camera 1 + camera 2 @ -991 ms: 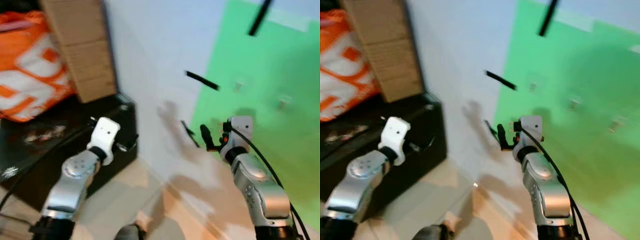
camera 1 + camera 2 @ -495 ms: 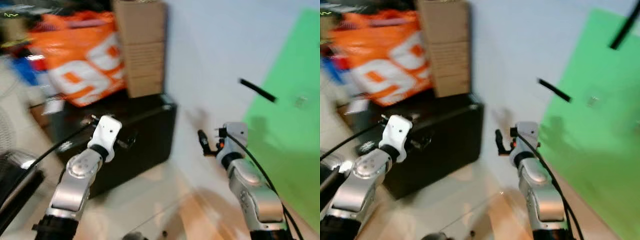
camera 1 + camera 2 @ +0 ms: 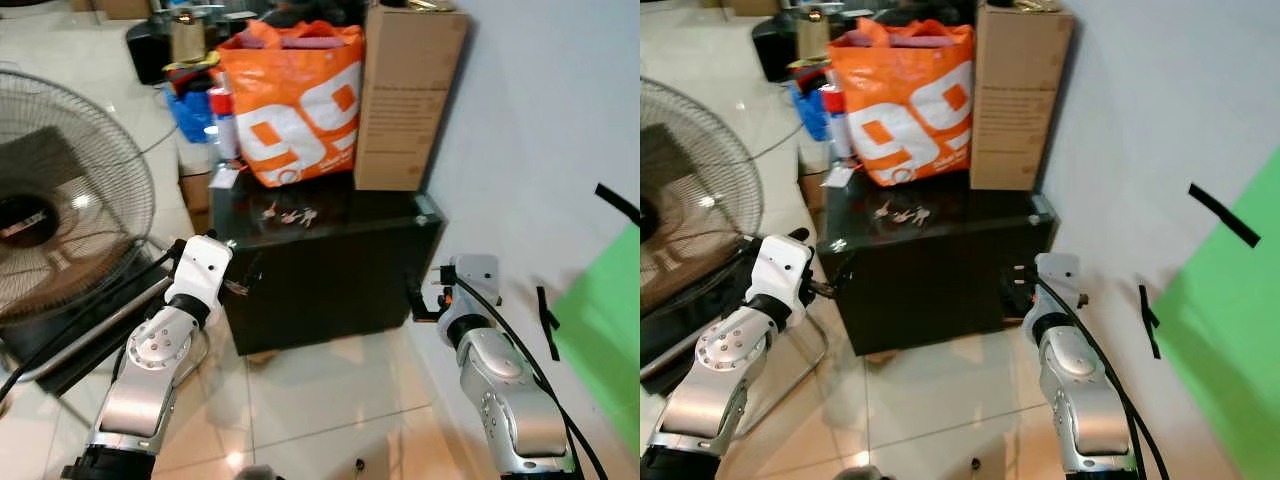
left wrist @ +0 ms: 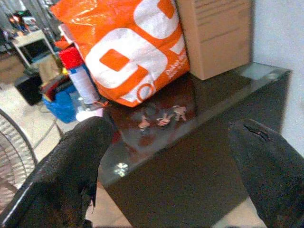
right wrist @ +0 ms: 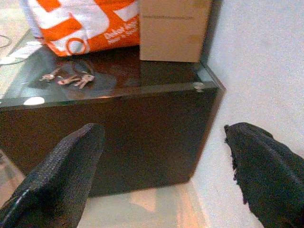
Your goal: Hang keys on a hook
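Barely started — the keys [image 3: 290,214] sit untouched on the dark table [image 3: 400,215], while left gripper [image 4: 166,156] and right gripper [image 5: 161,156] hang short of it, fingers spread, nothing grasped.

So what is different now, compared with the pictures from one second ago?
The head camera swung to the robot's left: the green panel slid to the right edge, and the black cabinet with the keys came into full view, sharp now. Nothing was taken or released. Both arms stay raised, left end effector and right end effector open and empty.
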`<state>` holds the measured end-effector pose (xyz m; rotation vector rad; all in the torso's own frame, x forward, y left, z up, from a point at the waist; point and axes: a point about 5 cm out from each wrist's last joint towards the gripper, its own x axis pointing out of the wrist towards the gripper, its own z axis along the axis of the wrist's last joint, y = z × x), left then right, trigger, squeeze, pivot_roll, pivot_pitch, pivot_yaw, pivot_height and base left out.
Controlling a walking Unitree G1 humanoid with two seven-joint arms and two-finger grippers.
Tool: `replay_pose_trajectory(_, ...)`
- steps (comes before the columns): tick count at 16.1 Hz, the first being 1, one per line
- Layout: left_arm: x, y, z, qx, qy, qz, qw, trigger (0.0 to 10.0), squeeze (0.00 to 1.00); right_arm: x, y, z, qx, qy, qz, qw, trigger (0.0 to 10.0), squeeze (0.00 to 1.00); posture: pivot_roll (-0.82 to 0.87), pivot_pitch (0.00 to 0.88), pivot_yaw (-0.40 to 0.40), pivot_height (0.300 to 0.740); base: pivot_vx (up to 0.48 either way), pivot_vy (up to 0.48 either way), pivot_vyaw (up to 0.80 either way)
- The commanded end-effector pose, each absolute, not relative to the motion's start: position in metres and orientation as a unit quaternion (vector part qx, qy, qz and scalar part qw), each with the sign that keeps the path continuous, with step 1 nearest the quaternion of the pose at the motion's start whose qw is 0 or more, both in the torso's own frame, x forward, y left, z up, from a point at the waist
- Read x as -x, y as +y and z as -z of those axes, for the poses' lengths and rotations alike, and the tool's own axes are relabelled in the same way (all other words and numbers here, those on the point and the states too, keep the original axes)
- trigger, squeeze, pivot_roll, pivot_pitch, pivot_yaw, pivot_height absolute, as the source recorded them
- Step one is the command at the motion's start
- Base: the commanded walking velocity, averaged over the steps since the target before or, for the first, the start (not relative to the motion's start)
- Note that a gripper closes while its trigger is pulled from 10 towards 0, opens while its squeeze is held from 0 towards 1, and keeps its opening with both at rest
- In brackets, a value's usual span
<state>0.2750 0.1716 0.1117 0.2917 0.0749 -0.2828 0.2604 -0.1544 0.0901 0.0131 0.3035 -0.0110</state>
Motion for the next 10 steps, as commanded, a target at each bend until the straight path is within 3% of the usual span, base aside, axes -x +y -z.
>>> replay_pose_trajectory(1,-0.276,0.167,-0.116,-0.14,0.031,0.149,0.978,10.0,0.0,-0.262,-0.161,-0.092,-0.004,0.152,0.027,0.988,10.0,1.0,-0.01,0.0,-0.022,0.74,0.0,0.0,0.0)
replay_pose_trajectory(5,-0.284,0.174,-0.113,-0.13,0.046,0.116,0.984,10.0,0.0,-0.273,-0.169,-0.102,-0.006,0.122,0.056,0.991,10.0,1.0,-0.01,0.0,-0.029,0.74,0.0,0.0,0.0)
replay_pose_trajectory(10,-0.289,0.181,-0.121,-0.126,0.048,0.112,0.985,10.0,0.02,-0.281,-0.165,-0.109,-0.021,0.104,0.062,0.992,10.0,1.0,0.0,0.0,-0.027,0.74,0.275,0.0,0.0)
